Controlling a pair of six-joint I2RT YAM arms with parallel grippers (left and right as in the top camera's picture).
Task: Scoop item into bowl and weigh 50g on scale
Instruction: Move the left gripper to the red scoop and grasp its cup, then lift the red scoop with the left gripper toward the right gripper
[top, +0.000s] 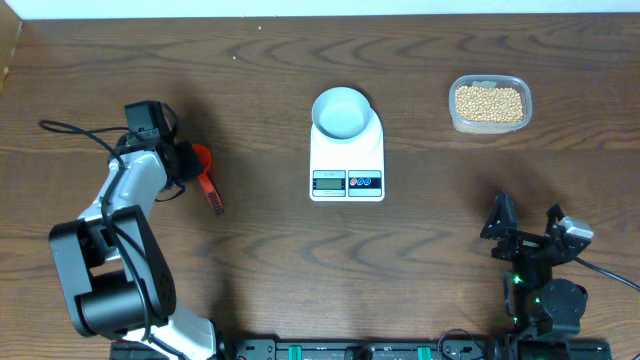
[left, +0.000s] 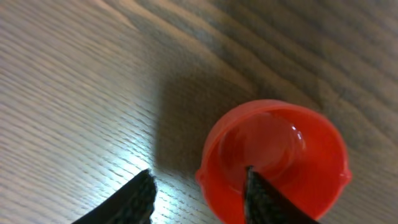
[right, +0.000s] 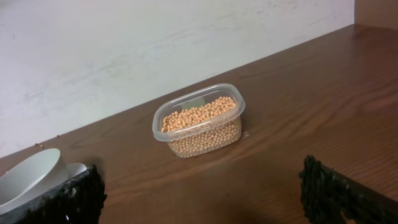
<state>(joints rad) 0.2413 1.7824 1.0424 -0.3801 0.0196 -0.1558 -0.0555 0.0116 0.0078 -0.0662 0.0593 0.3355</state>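
Observation:
A red scoop (top: 203, 160) lies on the table at the left, its dark red handle pointing toward the front. My left gripper (top: 186, 160) is at its cup. In the left wrist view one finger (left: 264, 202) stands inside the red cup (left: 280, 155). The other finger (left: 127, 202) is outside, a little apart from the rim, so the left gripper (left: 199, 196) is open astride the wall. The pale blue bowl (top: 341, 110) sits on the white scale (top: 347, 160) at the centre. The tan beans (top: 489, 103) (right: 200, 118) fill a clear tub. My right gripper (top: 527, 225) (right: 202, 193) is open and holds nothing.
The clear tub (top: 490, 120) stands at the back right, near the table's far edge and a white wall (right: 155, 43). The bowl's rim (right: 31, 177) shows at the left of the right wrist view. A black cable (top: 70, 128) trails left of the left arm.

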